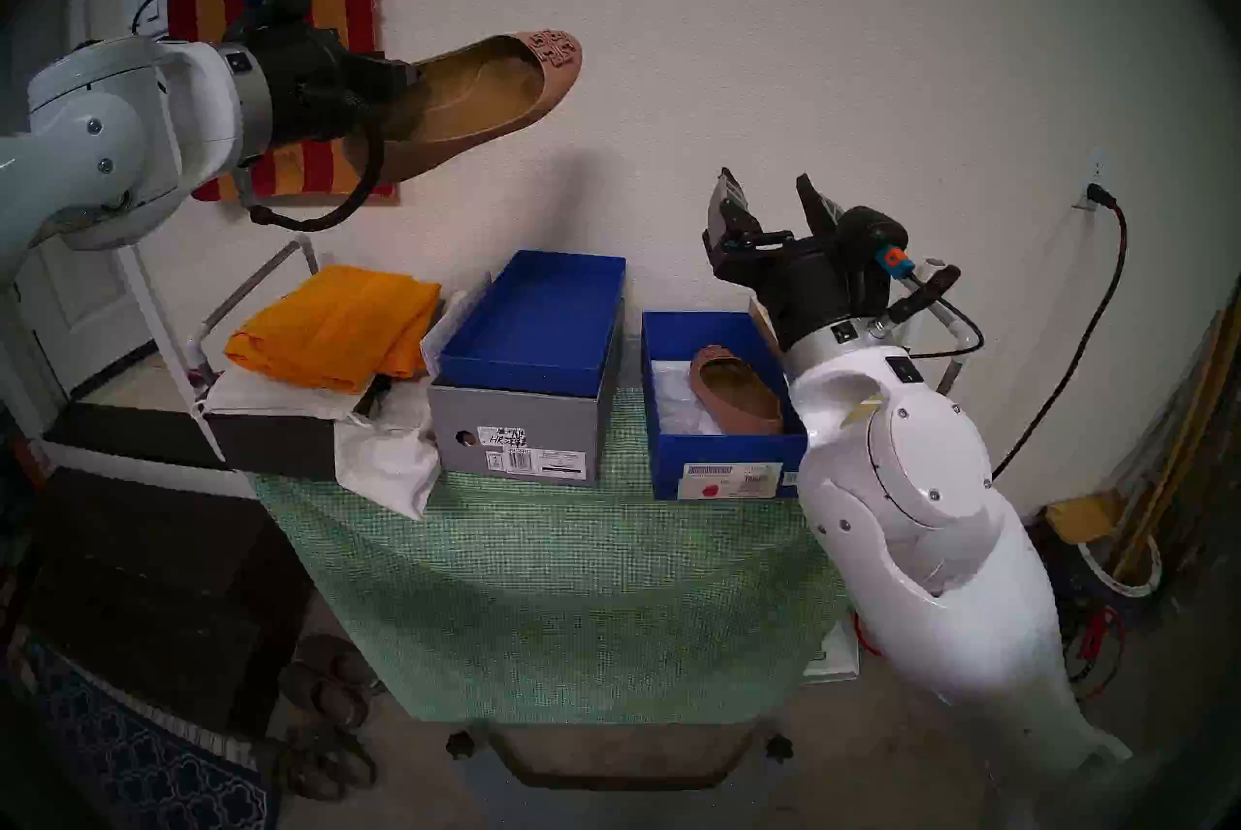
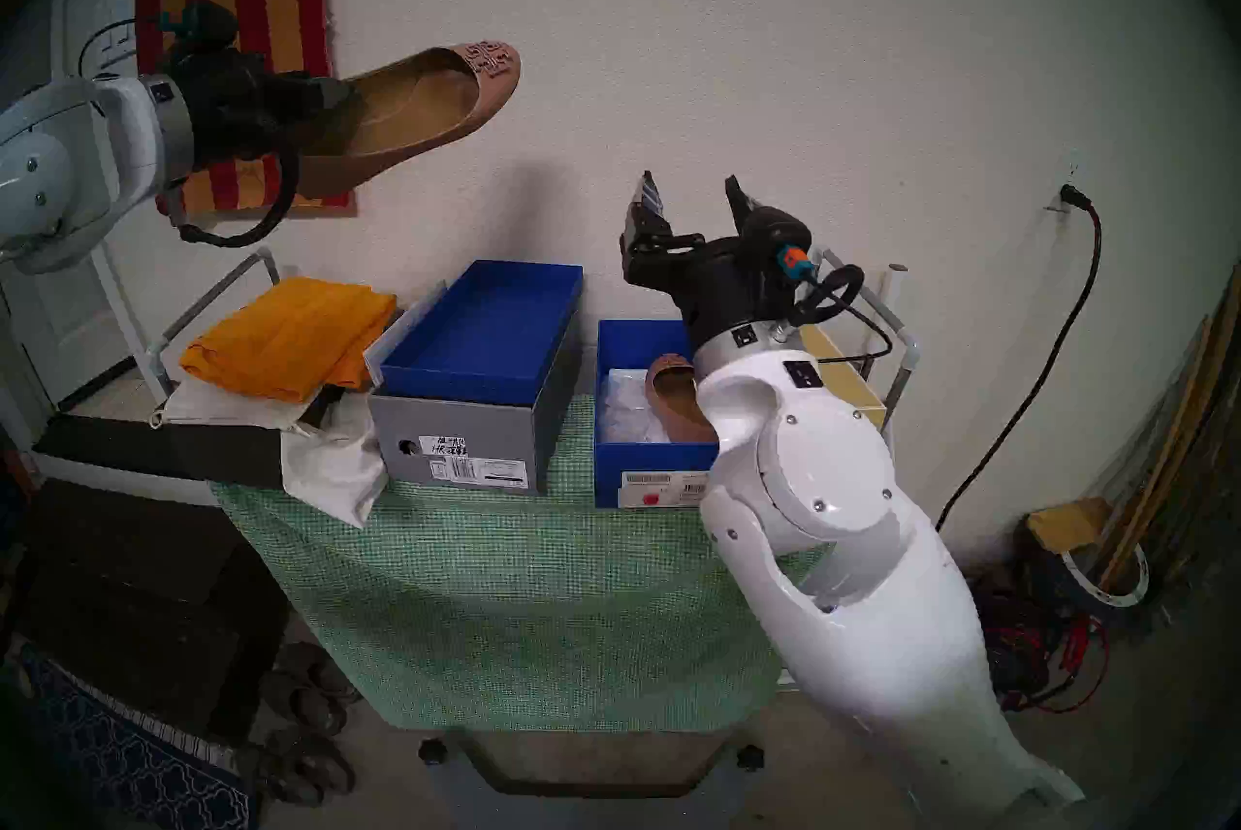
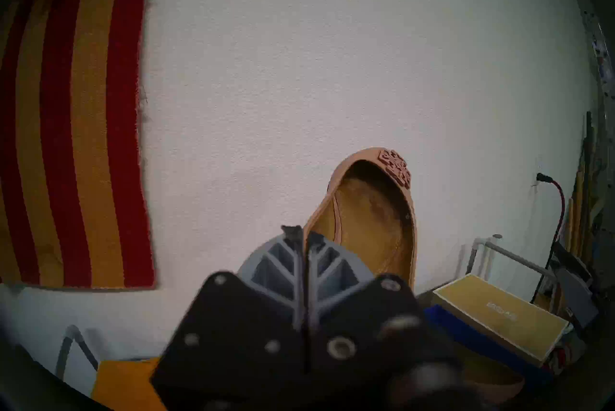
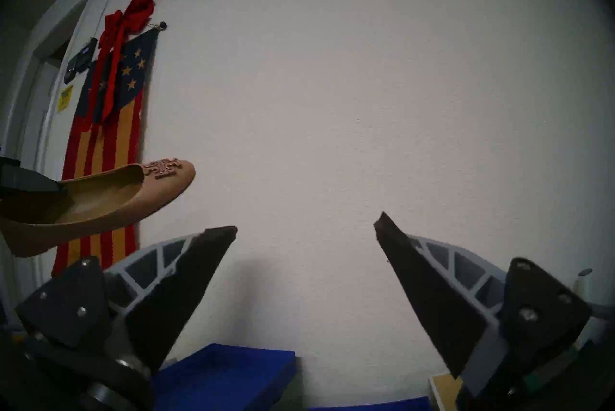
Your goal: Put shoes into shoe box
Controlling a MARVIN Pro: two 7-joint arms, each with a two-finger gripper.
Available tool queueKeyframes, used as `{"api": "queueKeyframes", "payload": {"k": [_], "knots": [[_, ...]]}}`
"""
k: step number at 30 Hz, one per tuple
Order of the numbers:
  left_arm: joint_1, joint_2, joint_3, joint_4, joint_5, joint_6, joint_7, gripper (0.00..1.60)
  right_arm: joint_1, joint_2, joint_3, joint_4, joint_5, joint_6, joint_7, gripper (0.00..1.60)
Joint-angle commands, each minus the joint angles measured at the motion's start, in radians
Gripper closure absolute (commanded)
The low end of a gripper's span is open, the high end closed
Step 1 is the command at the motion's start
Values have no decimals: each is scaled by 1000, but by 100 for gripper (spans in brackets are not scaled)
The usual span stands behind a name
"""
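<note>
My left gripper [image 1: 397, 78] [image 3: 302, 234] is shut on the heel rim of one tan-pink shoe [image 1: 483, 103] [image 3: 376, 217] [image 4: 100, 200]. It holds that shoe high in the air at the upper left, toe pointing right, in front of the wall. The other shoe [image 1: 735, 389] [image 2: 675, 392] lies inside the blue shoe box [image 1: 725, 449] [image 2: 638, 456] on white paper, at the table's right. My right gripper [image 1: 769, 194] [image 4: 304, 227] is open and empty. It points upward above the box's far right corner, and its arm hides part of the box.
A grey box with a blue tray [image 1: 517, 425] stands left of the shoe box. Further left lie an orange cloth [image 1: 336, 325] and a white bag [image 1: 386, 459]. A gold box [image 3: 499, 310] sits behind the shoe box. Dark slippers [image 1: 329, 681] lie on the floor.
</note>
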Motion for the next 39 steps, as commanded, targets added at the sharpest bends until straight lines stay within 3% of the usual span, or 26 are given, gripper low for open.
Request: {"api": "queueKeyframes", "payload": {"k": [1, 7, 9, 11, 18, 39], "knots": [[56, -85, -49, -23, -61, -63, 23, 160, 63, -38, -36, 13, -7, 2, 10, 0], [119, -169, -112, -31, -147, -133, 54, 160, 113, -82, -81, 54, -20, 13, 17, 0], [132, -171, -125, -30, -161, -145, 58, 160, 121, -90, -88, 61, -21, 13, 18, 0], [160, -220, -156, -27, -197, -176, 68, 160, 139, -106, -105, 77, -29, 14, 20, 0], [234, -283, -232, -21, -272, -238, 90, 160, 178, -140, -119, 112, -37, 12, 19, 0], [507, -524, -471, 127, -480, -456, 201, 160, 303, -219, -44, 260, -55, -77, -8, 0]]}}
